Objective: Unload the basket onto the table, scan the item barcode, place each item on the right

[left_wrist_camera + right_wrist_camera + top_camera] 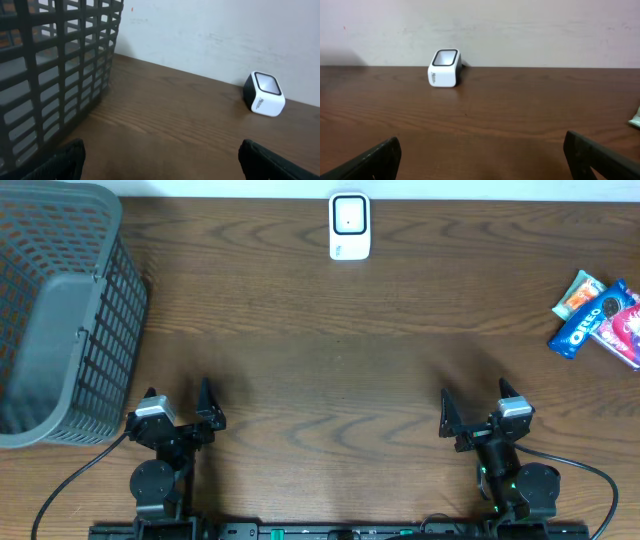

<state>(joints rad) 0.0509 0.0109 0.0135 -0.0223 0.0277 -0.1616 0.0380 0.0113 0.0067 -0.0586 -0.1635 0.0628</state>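
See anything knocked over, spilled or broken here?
Nothing stands out. The white scanner sits upright at the far edge, the snack packets lie together on the right, and the grey basket stands on the left.

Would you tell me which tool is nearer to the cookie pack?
Right. The right tool is in front and left of the cookie pack; the left tool is far left, beside the basket.

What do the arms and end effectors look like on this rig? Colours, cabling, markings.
Both arms are black with round joint housings. The left end effector and right end effector each have two black tapered fingers, with a grey block behind them. A black cable loops out from each base. Green lights show on the right arm. No markings are legible.
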